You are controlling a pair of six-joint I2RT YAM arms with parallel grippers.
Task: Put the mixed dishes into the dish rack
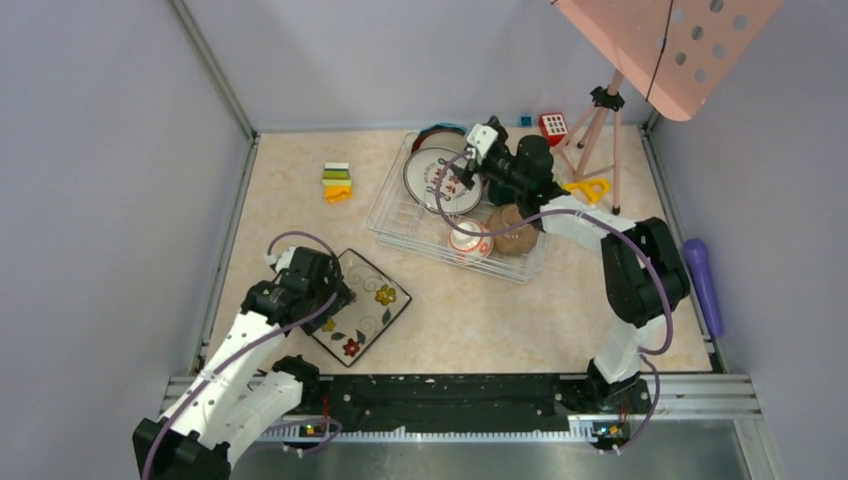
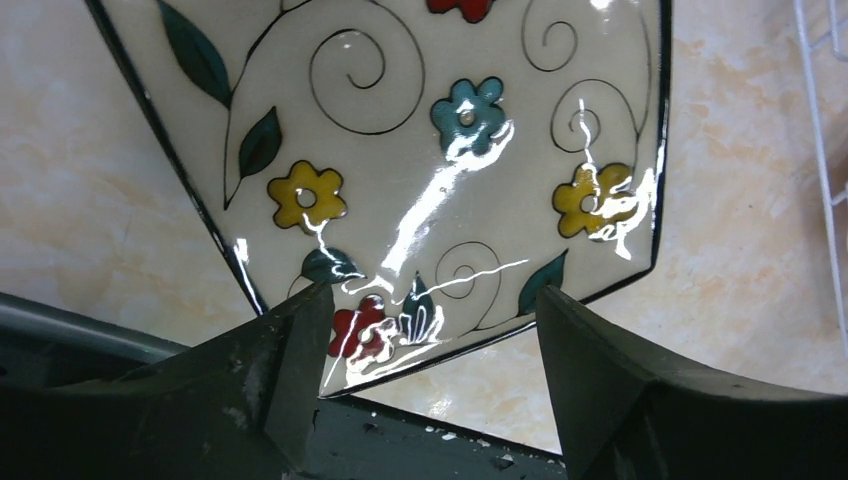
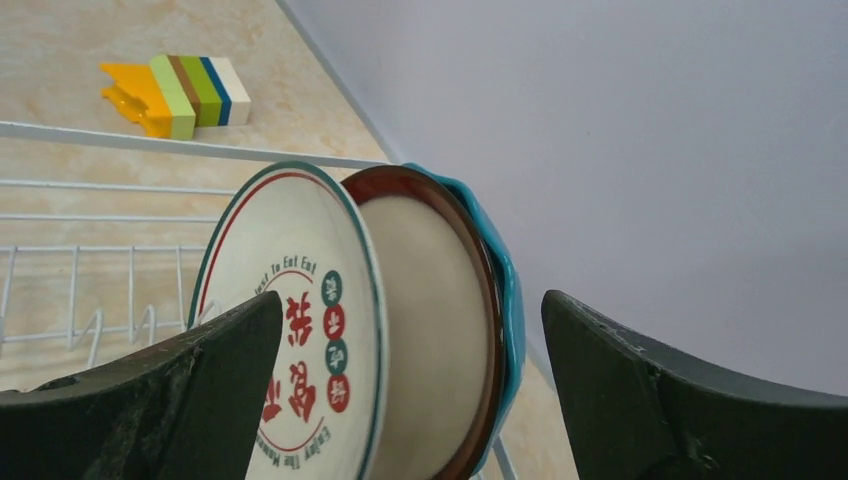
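The square floral plate (image 1: 368,305) lies flat on the table at the front left. My left gripper (image 1: 328,292) is open, its jaws on either side of the plate's near corner (image 2: 420,150), not closed on it. The dish rack (image 1: 388,195) holds the white red-marked plate (image 1: 440,180), the brown-rimmed cream plate (image 3: 430,300) and the blue plate (image 3: 505,290) on edge, plus the red-white bowl (image 1: 468,240) and the tan bowl (image 1: 512,230). My right gripper (image 1: 468,162) is open above the standing plates, straddling their top edges (image 3: 290,330). The teal mug is partly in view in the rack.
Stacked colourful toy blocks (image 1: 337,182) lie left of the rack. A pink perforated stand (image 1: 665,50) on a tripod, a red block (image 1: 553,125) and a yellow toy (image 1: 590,188) are at the back right. A purple cylinder (image 1: 703,285) lies along the right wall.
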